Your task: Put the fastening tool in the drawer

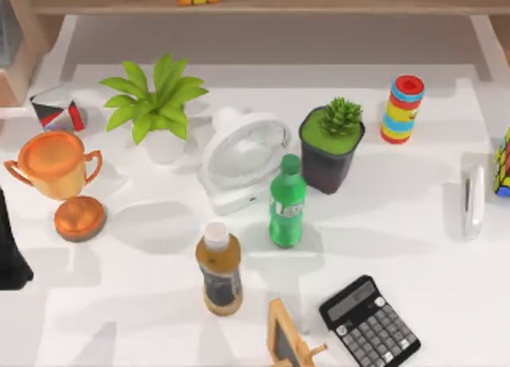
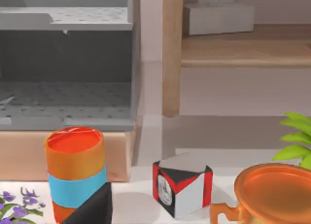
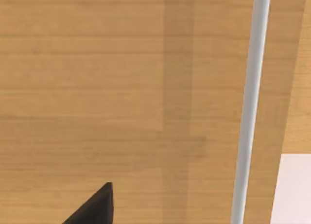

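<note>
The stapler (image 1: 474, 201) lies flat near the table's right edge, lengthwise front to back, just beside a colour cube (image 1: 504, 163) and well apart from the black calculator (image 1: 370, 322) at the front. Further left stand a green bottle (image 1: 287, 202), a brown bottle (image 1: 219, 269) and a white fan (image 1: 243, 156); no label on them can be read. The left arm (image 1: 11, 251) sits at the left edge; whether either pincer is apart or together, I cannot tell.

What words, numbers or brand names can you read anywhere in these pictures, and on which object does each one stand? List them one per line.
No text can be read here.
Green bottle: its label has pale marks, too blurred to read.
Brown bottle: dark label, nothing legible.
Calculator: key markings too small to read.
Stapler: no lettering to be seen.
</note>
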You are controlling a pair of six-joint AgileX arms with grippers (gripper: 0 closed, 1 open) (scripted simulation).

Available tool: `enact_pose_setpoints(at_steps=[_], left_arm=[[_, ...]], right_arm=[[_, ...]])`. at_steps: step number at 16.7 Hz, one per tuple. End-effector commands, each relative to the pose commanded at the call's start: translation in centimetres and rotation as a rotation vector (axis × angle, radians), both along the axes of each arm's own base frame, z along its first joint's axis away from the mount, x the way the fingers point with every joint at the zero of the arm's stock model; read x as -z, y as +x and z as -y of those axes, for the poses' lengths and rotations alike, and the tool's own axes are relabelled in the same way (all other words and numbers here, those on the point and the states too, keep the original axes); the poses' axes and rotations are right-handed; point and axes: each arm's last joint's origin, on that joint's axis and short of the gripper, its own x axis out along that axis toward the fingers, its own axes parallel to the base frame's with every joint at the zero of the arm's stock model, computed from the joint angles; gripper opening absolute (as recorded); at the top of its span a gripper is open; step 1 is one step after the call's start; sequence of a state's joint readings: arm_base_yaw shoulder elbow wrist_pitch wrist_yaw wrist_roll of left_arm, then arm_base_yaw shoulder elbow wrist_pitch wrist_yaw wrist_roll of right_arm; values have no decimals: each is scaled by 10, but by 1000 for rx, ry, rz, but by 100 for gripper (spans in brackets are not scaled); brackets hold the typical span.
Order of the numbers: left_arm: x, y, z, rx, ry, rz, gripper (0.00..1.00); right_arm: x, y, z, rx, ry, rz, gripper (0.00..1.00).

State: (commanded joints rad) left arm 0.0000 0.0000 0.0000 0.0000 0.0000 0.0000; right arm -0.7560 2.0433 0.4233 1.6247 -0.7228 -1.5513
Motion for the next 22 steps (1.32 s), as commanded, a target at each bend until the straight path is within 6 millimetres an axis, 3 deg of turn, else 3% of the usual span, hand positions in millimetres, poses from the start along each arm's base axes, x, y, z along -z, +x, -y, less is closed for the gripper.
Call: enact_pose_setpoints(at_steps=[4, 8, 13, 17, 20, 22], left_arm=[[0, 0, 0, 0, 0, 0, 100], [0, 0, 0, 0, 0, 0, 100], [0, 0, 0, 0, 0, 0, 100], [0, 0, 0, 0, 0, 0, 100], [0, 0, 0, 0, 0, 0, 100], [0, 0, 0, 0, 0, 0, 100]], right_arm=[[-10, 1, 6, 25, -51, 32, 100], [-50, 8, 24, 106, -139, 115, 100], [-107, 51, 25, 105, 67, 131, 100], [-144, 106, -14, 44, 489, -20, 100], [-157, 140, -64, 77, 878, -281, 100], [-159, 153, -100, 178, 1112, -490, 100]])
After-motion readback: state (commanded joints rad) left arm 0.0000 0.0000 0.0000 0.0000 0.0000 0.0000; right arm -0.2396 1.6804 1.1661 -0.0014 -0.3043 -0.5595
